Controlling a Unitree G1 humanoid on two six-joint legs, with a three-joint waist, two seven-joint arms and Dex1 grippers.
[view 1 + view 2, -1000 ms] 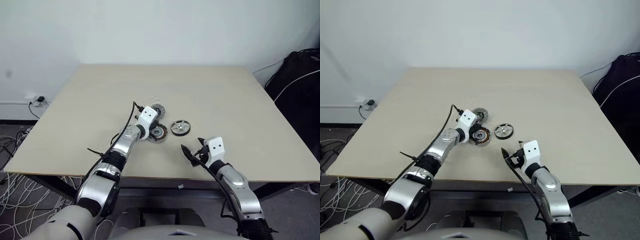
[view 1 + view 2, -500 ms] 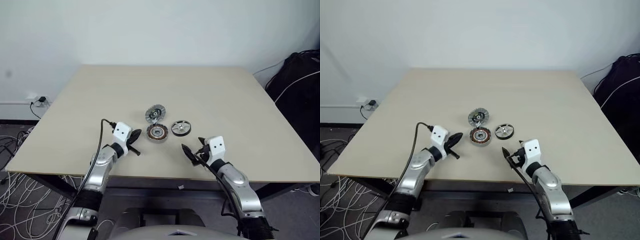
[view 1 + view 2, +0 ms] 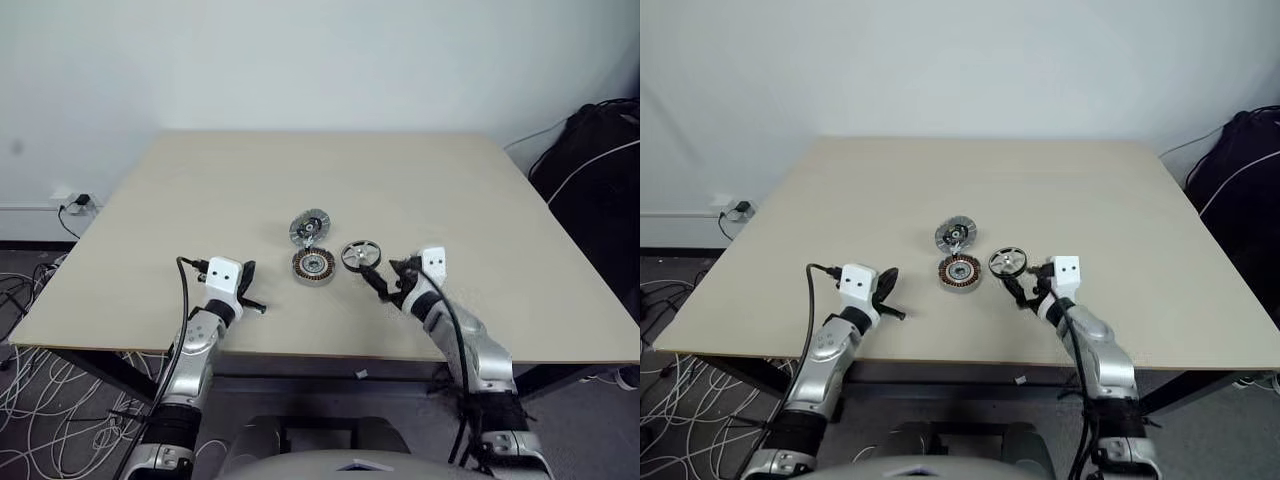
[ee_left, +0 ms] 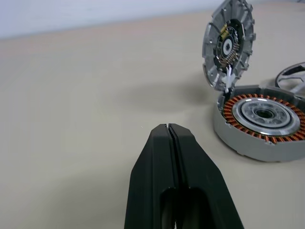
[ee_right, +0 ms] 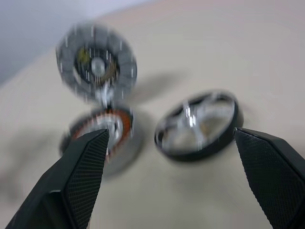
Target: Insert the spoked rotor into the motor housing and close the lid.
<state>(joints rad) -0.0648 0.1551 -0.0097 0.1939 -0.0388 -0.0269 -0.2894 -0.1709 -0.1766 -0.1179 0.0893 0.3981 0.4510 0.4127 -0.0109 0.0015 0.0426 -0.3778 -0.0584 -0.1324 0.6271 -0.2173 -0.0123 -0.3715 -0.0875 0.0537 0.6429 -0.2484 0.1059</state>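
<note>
Clearly the right jaws [image 3: 385, 283] stood wide open and empty beside the spoked rotor [image 3: 360, 255]; the left jaws [image 3: 248, 290] were shut, empty; a misaimed grab could knock the raised lid [image 3: 309, 226]

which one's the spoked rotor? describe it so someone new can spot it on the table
On the beige table, three small round parts cluster near the middle. The spoked rotor lies flat at the cluster's right end, just ahead of the open right end effector. Unlike the copper-wound motor housing beside it and the ribbed lid standing tilted up behind that, it has a dark rim with silver spokes and open gaps.
</note>
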